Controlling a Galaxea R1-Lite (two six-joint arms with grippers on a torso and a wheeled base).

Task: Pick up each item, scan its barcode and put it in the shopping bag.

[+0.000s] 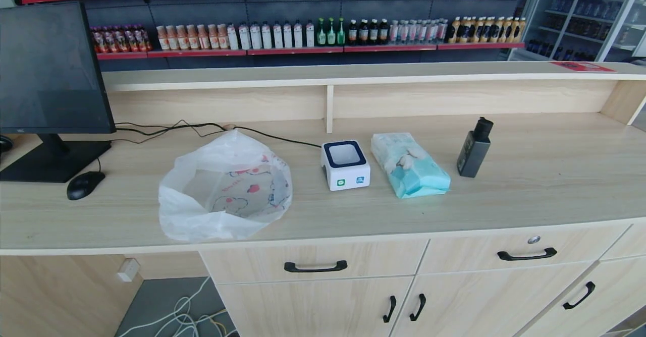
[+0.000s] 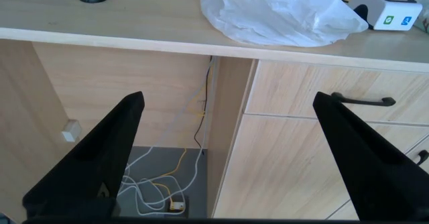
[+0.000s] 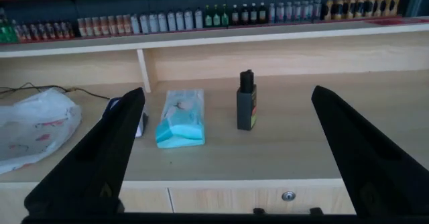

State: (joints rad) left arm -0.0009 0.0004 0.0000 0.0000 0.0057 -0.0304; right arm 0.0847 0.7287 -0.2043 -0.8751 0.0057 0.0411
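Observation:
A white plastic shopping bag point(image 1: 224, 193) lies open on the wooden counter point(image 1: 545, 185), left of centre. To its right stands a small white barcode scanner point(image 1: 345, 164), then a flat teal pack of wipes point(image 1: 409, 164), then an upright dark bottle point(image 1: 474, 148). My left gripper point(image 2: 228, 103) is open and empty, held below the counter's front edge, facing the cabinet under the bag point(image 2: 281, 13) and scanner point(image 2: 389, 6). My right gripper point(image 3: 228, 93) is open and empty too, in front of the counter, well short of the wipes point(image 3: 179, 117) and bottle point(image 3: 247, 103).
A black monitor point(image 1: 50, 74) and mouse point(image 1: 85, 184) occupy the counter's left end, with cables point(image 1: 176, 127) trailing behind the bag. A raised ledge point(image 1: 353, 74) bounds the back. Drawers with black handles point(image 1: 315, 266) line the front.

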